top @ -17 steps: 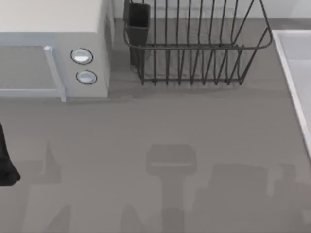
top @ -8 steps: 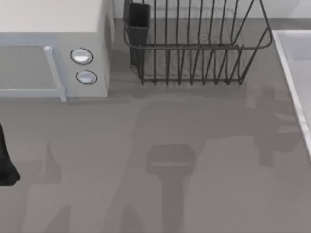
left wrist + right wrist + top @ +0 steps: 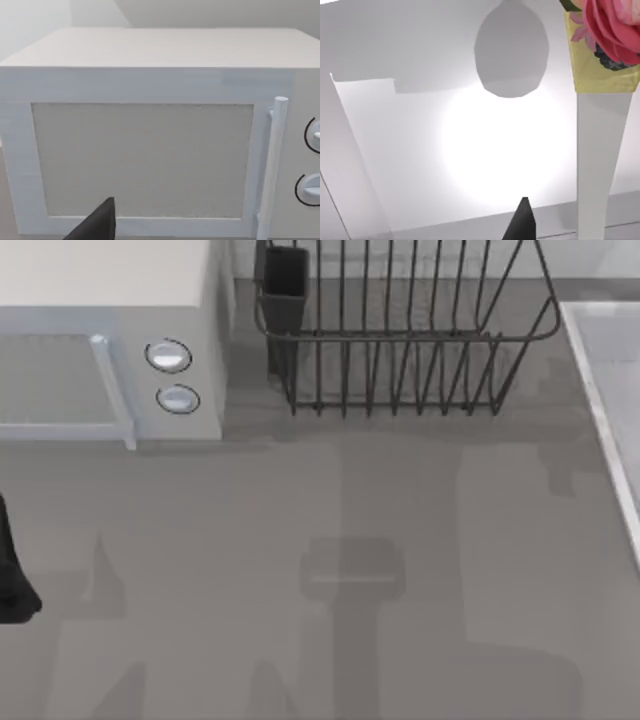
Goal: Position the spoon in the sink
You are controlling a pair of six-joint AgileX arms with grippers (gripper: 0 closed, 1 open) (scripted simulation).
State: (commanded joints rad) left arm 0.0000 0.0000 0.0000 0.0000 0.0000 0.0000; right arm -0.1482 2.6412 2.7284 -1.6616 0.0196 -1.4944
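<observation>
In the right wrist view the spoon (image 3: 601, 150) stands close to the camera as a long white strip, its far end yellow with a pink rose pattern. One dark fingertip (image 3: 521, 224) of my right gripper shows just beside it; whether it grips the spoon I cannot tell. Behind them lies the pale white sink (image 3: 420, 150), with a grey oval shape on it. In the top view the sink (image 3: 592, 390) runs along the right edge. My left arm (image 3: 12, 580) is parked at the left edge, and its dark fingertip (image 3: 100, 226) faces the microwave.
A white microwave (image 3: 110, 300) with two round knobs fills the back left. A black wire dish rack (image 3: 400, 340) stands at the back middle, a dark cup (image 3: 285, 280) at its left end. Arm shadows lie across the grey table (image 3: 250, 520).
The large arm shadow on the table has swept from the front right toward the back right, near the sink. The left arm, microwave and rack have not moved.
</observation>
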